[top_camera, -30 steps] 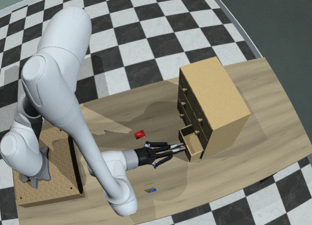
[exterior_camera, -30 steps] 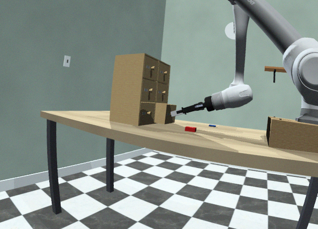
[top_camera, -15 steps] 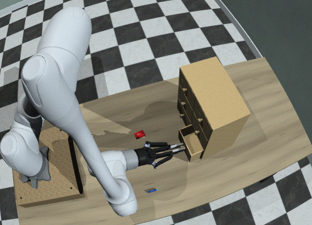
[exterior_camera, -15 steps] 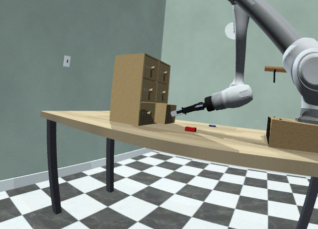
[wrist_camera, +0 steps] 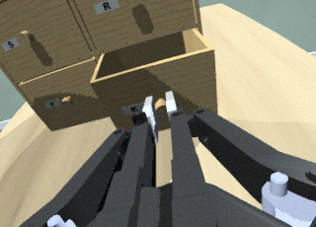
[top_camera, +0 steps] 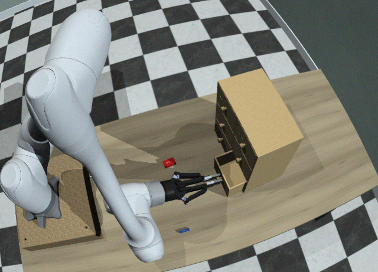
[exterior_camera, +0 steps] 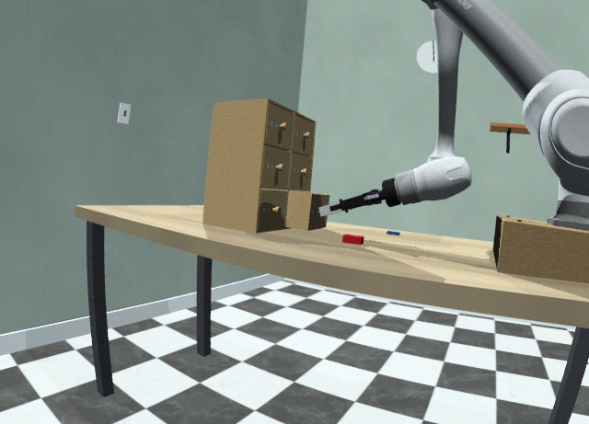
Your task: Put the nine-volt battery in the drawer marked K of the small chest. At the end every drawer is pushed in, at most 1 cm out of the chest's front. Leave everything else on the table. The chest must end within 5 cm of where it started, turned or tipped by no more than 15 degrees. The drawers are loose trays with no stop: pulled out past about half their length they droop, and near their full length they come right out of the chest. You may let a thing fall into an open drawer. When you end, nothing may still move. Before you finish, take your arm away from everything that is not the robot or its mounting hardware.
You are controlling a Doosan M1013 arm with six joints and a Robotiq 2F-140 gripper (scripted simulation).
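Observation:
The small wooden chest stands on the table with two columns of drawers; it also shows in the exterior view. One bottom-row drawer is pulled part way out and looks empty inside. Its label, K, shows just left of my fingers; the drawer above it reads R. My gripper is level with the drawer front and shut on that drawer's knob. A small red block, which may be the battery, lies on the table to the left of my gripper.
A small flat blue thing lies nearer the table's front edge. The arm's wooden base block sits at the left end of the table. The other drawers are pushed in. The arm's elbow hangs over the back edge.

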